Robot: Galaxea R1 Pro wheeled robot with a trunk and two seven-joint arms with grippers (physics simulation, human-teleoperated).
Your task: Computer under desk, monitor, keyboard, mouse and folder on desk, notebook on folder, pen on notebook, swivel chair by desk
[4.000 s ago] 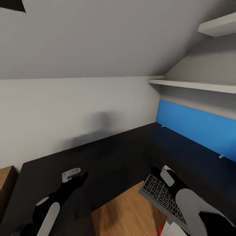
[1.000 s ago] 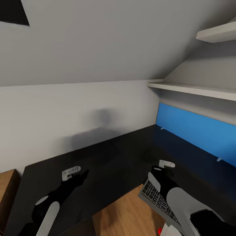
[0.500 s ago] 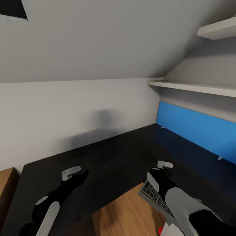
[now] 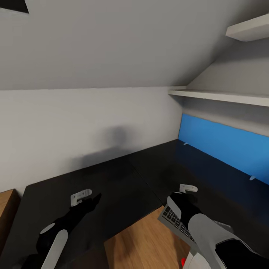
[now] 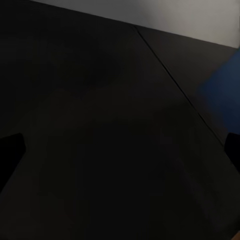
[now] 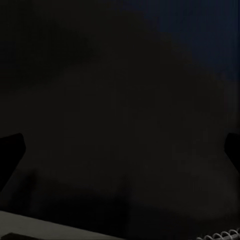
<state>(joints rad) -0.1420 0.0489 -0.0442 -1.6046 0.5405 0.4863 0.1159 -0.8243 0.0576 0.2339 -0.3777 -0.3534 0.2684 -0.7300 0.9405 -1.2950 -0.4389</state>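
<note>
The desk (image 4: 112, 179) spreads its black L-shaped top below me and fills the ground under both wrist cameras (image 5: 100, 100) (image 6: 120, 75). The grey keyboard (image 4: 171, 217) lies tilted at the desk's inner edge, above the wooden floor, with my right forearm across it. Its keys show at the rim of the right wrist view (image 6: 220, 235). My right gripper (image 4: 178, 196) hovers just past the keyboard's far end, open, with nothing between its fingers (image 6: 120, 150). My left gripper (image 4: 93, 200) hangs open over the bare left wing of the desk (image 5: 120, 150).
A blue panel (image 4: 224, 144) lines the desk's back edge on the right, under two white shelves (image 4: 220, 96). A sloped grey wall closes the far side. Wooden floor (image 4: 142, 243) shows in the desk's nook, with a small red spot (image 4: 183, 261) at the bottom.
Since four seconds ago my right arm has moved left over the keyboard and covers more of it. The head view has wobbled slightly. The left arm has stayed still.
</note>
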